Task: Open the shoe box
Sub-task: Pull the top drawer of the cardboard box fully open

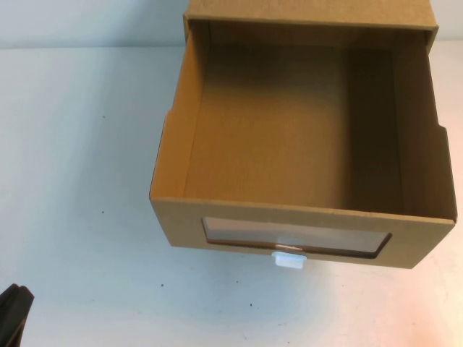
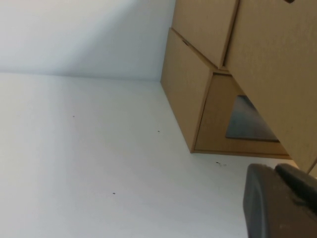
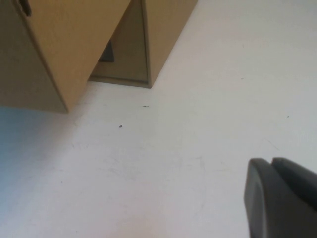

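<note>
1. materials. the shoe box [image 1: 173,224] was plain brown cardboard with a matte, faintly ribbed surface and square folded edges. it was a drawer-type box: an open-topped rectangular tray stood extended out of its outer sleeve [image 1: 311,11] toward my side. the tray's front wall carried a wide rectangular window [image 1: 296,237] covered in clear, glossy film. a small white tab [image 1: 289,259] with rounded corners sat at the window's lower edge. the tray interior was bare. the table [image 1: 79,181] was smooth and white, with a few dark specks.

2. left gripper [image 1: 13,314]. it was dark, matte and blunt, and sat low at the near left corner of the table. its fingers [image 2: 262,198] lay pressed together, holding nothing. the box sat ahead and to the right of it, well apart.

3. right gripper [image 3: 272,166]. it was outside the high view. it was closed and empty, above bare table. the box's near corner [image 3: 148,44] stood well apart from it, with no contact.
</note>
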